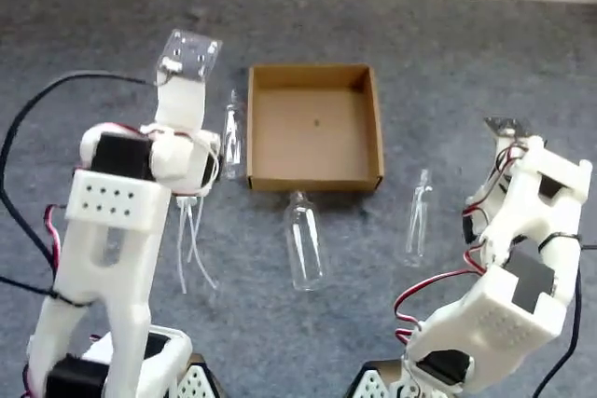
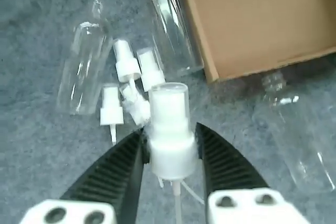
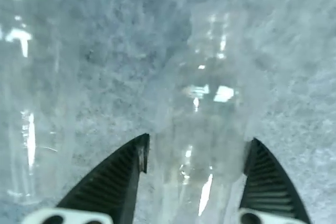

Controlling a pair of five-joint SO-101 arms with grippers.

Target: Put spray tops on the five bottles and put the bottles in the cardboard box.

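Left gripper is pinching a light, slick spray top by its collar, the sensible spot (right gripper is still open around a clear bottle).

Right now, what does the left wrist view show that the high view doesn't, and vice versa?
Left wrist view: left gripper fingers shut on a spray top, loose spray tops beside a bottle. High view: all four cardboard box walls, a bottle near the right arm, and that right arm. Both: the bottle along the box's wall, the bottle at its front.
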